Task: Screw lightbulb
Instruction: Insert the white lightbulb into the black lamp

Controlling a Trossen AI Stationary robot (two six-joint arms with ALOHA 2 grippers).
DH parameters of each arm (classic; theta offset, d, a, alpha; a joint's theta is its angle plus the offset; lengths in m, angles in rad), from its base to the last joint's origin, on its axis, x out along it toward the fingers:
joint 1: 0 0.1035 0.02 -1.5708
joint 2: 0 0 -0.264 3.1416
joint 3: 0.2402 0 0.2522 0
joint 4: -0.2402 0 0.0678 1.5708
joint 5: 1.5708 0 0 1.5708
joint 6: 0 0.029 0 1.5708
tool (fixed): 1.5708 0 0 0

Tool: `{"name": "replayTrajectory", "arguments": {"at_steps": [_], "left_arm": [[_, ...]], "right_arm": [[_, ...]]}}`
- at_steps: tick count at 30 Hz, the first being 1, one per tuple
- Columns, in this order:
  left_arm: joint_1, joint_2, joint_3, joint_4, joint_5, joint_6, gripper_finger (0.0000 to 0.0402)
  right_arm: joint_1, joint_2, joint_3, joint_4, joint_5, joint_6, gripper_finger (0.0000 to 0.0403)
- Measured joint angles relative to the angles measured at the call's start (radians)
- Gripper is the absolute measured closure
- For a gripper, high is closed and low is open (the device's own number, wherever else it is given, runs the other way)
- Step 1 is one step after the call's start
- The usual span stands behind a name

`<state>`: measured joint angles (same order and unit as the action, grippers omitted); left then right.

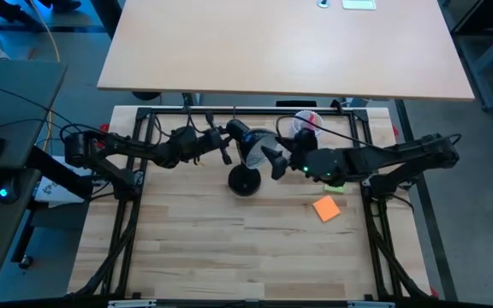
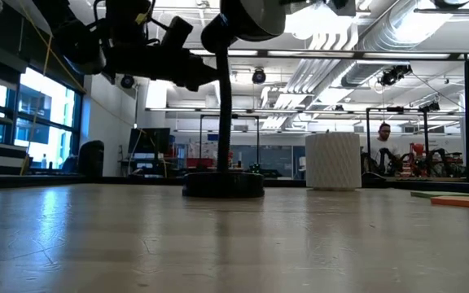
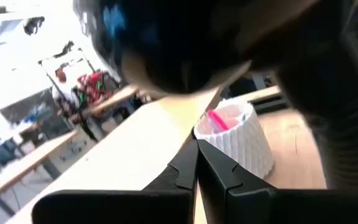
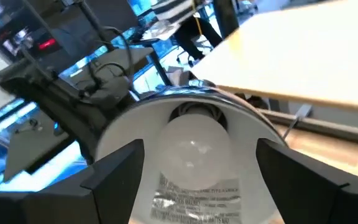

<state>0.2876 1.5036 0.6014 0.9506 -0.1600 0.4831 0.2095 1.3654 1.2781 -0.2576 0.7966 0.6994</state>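
A black desk lamp stands on its round base (image 1: 244, 181) mid-table, its neck (image 2: 225, 106) rising to the raised head (image 1: 255, 144). The white lightbulb (image 4: 194, 152) sits inside the lamp's white-lined shade (image 4: 166, 109), its plain side facing my right wrist camera. My right gripper (image 4: 199, 152) is open at the shade's mouth, one finger on each side of the bulb with a gap showing on both sides. My left gripper (image 1: 226, 147) is shut and level, close against the back of the lamp head, which looms dark in the left wrist view (image 3: 185, 43). My left gripper's shut fingers (image 3: 185, 168) lie right beside the back of the lamp head (image 1: 238, 134), coming level from the table's left. I cannot tell whether they touch it.
A white ribbed cup (image 1: 306, 125) with a red item stands behind the lamp at the far right. An orange pad (image 1: 326, 208) lies right of centre. A pale tabletop (image 1: 289, 43) stretches beyond the far edge. A person (image 2: 383, 140) is in the room behind.
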Motion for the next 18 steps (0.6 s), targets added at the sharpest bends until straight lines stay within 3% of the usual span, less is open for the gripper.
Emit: {"name": "replayTrajectory", "arguments": {"at_steps": [9,14,18], "left_arm": [[0.014,0.0,0.0,-0.086,-0.02,-0.138,0.0399],[-0.005,0.0,0.0,-0.145,-0.021,-0.202,0.0399],[-0.023,0.0,0.0,-0.163,-0.018,-0.279,0.0399]], "right_arm": [[0.121,-0.031,0.0,-0.078,0.015,-0.548,0.0096],[0.167,0.017,0.0,-0.207,0.013,-0.953,0.0096],[0.165,0.066,0.0,-0.216,0.014,-1.181,0.0096]]}}
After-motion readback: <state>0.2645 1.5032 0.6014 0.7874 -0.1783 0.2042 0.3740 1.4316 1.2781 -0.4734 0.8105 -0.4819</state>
